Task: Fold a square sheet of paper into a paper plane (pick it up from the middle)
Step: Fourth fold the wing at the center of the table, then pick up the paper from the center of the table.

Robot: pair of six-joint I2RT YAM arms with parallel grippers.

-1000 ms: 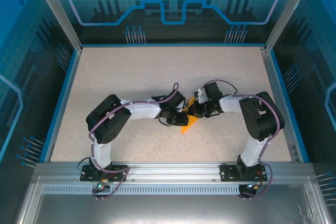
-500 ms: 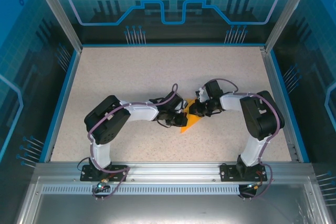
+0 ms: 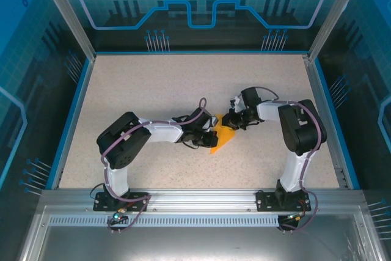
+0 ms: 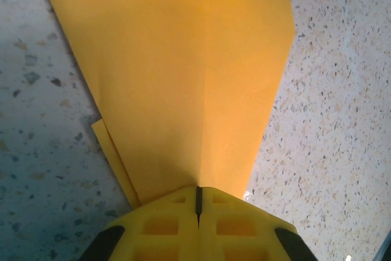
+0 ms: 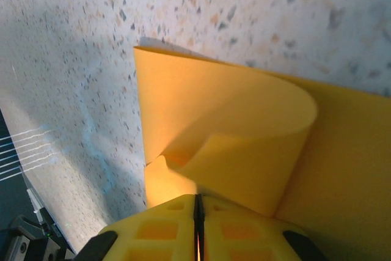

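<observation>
The thin orange creased paper sheet (image 4: 183, 71) is pinched flat by the left gripper (image 4: 198, 191); in the right wrist view, it is curled at the right gripper's tips.

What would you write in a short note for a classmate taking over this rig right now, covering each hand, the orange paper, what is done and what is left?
Left hand: shut, pinching the narrow end of the orange paper.
Right hand: slightly open at a flap that is curled over, not pressed flat.
Paper: mid-table, between the two hands.
Done: centre crease and some side folds are in.
Left: probably flatten the curled flap, then finish the wings.
</observation>
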